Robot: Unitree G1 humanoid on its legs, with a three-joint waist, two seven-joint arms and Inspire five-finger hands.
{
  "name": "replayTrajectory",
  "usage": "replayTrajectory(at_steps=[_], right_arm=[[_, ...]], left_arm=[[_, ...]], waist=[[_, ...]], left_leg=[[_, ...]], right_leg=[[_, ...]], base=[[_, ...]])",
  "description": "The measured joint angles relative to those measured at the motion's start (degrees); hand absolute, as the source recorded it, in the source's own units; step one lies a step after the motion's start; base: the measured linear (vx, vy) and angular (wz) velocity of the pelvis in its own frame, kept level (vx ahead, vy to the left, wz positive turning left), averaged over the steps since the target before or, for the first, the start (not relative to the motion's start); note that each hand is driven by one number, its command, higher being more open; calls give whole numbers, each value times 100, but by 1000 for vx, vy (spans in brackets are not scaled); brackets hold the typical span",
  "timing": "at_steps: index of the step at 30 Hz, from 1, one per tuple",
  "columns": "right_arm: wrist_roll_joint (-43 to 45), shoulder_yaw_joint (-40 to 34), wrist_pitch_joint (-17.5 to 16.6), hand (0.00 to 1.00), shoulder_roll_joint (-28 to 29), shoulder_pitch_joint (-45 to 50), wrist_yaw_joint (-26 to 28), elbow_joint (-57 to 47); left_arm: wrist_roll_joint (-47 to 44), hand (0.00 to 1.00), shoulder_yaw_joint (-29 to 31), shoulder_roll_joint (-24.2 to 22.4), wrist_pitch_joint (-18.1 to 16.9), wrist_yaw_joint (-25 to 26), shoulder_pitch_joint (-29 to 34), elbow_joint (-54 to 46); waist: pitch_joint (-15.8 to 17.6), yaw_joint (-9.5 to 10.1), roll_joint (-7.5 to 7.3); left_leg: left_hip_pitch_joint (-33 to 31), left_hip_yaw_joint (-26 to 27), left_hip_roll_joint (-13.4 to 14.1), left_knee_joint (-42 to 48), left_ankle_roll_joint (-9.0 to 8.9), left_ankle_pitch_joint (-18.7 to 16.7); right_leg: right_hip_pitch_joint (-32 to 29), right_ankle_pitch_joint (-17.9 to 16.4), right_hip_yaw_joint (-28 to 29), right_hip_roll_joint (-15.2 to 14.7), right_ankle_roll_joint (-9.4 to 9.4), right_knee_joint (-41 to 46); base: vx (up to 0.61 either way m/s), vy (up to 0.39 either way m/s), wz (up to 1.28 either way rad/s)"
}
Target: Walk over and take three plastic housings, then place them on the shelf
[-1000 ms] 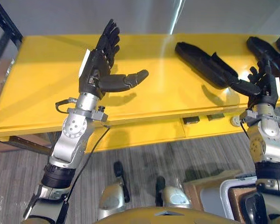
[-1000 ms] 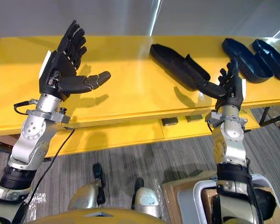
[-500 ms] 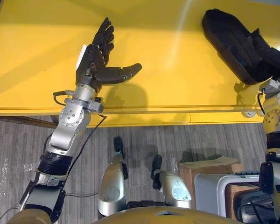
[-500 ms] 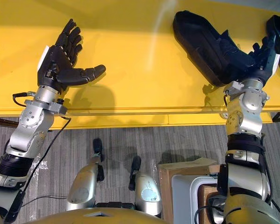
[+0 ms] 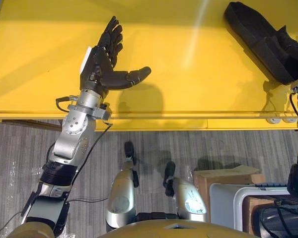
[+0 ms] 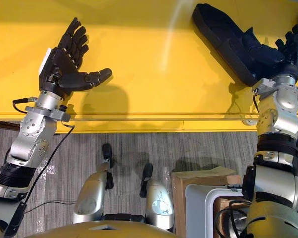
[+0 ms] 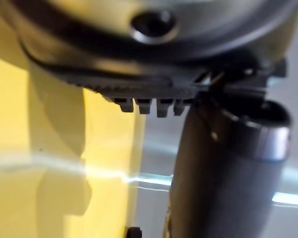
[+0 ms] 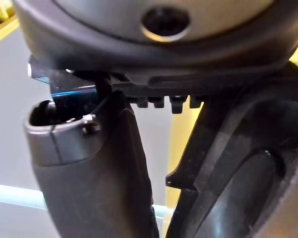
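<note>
Upper left: left hand (image 6: pixel 64 69) over yellow table (image 6: pixel 149 74), fingers straight and close together, thumb out sideways, holding nothing. Lower right: cardboard box (image 6: pixel 198 177) beside white bin (image 6: pixel 192 208), something brown inside, not identifiable. Upper right: black plastic housing (image 6: pixel 223 34) lying on the table, its near end against right hand (image 6: pixel 291 49), whose fingers stand straight behind it, uncurled.

We see the yellow desk (image 5: pixel 35 59) brightly lit from above, with a pale streak of glare (image 5: pixel 202 17) crossing its top. The left hand (image 5: pixel 100 64) throws a soft-edged shadow (image 5: pixel 139 101) toward the desk's near edge. The floor (image 5: pixel 20 148) lies dimmer.
</note>
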Motion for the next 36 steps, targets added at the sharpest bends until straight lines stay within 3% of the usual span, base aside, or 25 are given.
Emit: replayTrajectory(at_steps=[4,15,22,25,36], right_arm=[[16,-5,80,100,-78,92,522,5],[1,-415,223,100,-177,1819,1350,-1248],[-25,-606,395,100,545,2737,1562,-1565],[-16,-605,470,100,761,2953,1627,-1729],[486,-721,440,100,932,3058,1052,-1966]], left_arm=[[-1,100,114,50,2,-82,124,-1],[101,100,308,5,43,-391,868,-208],[115,100,208,-110,168,-548,1298,-209],[328,100,183,-242,213,-576,1397,-209],[353,100,-220,-735,334,-554,1610,-245]], waist=[[0,-70,0],[-31,-207,-14],[-649,-258,-275],[-863,-355,-318],[-1122,-377,-83]], left_leg=[[192,39,-21,-188,-7,69],[591,127,-64,-225,-19,-18],[815,279,-71,-242,-48,-157],[878,339,-88,-244,-43,-200],[973,355,-117,-242,-38,-213]], right_leg=[[87,-15,17,-9,4,5],[459,-80,73,-60,30,-47],[768,-5,185,-56,117,-402],[885,78,220,-69,141,-582],[1005,144,214,-83,182,-666]], base=[[14,1,-2],[30,-1,-4],[52,1,-10],[57,20,-9],[8,12,-2]])
